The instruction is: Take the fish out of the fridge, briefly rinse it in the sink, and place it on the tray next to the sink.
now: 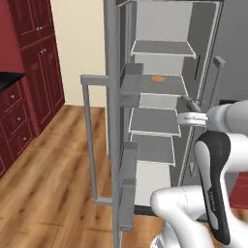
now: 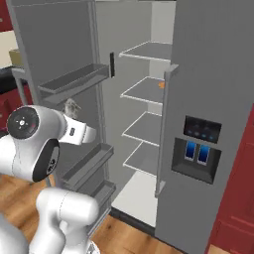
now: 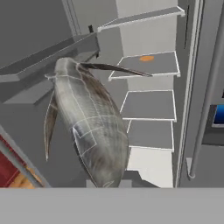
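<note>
The fridge [image 1: 160,97] is standing with its left door [image 2: 54,54] swung wide, its white wire shelves [image 1: 155,121] exposed and its right door with the dispenser panel [image 2: 197,149] closed. The shelves are sitting almost bare; a small orange item [image 1: 158,78] is lying on an upper shelf. The arm is reaching in front of the open compartment, and the gripper [image 1: 190,107] is holding out at mid-shelf height, outside the shelves. The fish [image 3: 87,122] is hanging close before the hand camera, silvery-grey, fins trailing, with the fridge interior well behind it; from the right base camera it is showing just past the wrist, in front of the door bins. The fingertips are hiding behind the fish, so jaw spacing cannot be read directly; since the fish is hanging unsupported in the air at the hand, the jaws are judged to be pinching it. Assessment: the removal from the fridge is essentially complete. Remaining work is the carry to the sink, the brief rinse, and placement on the tray.
</note>
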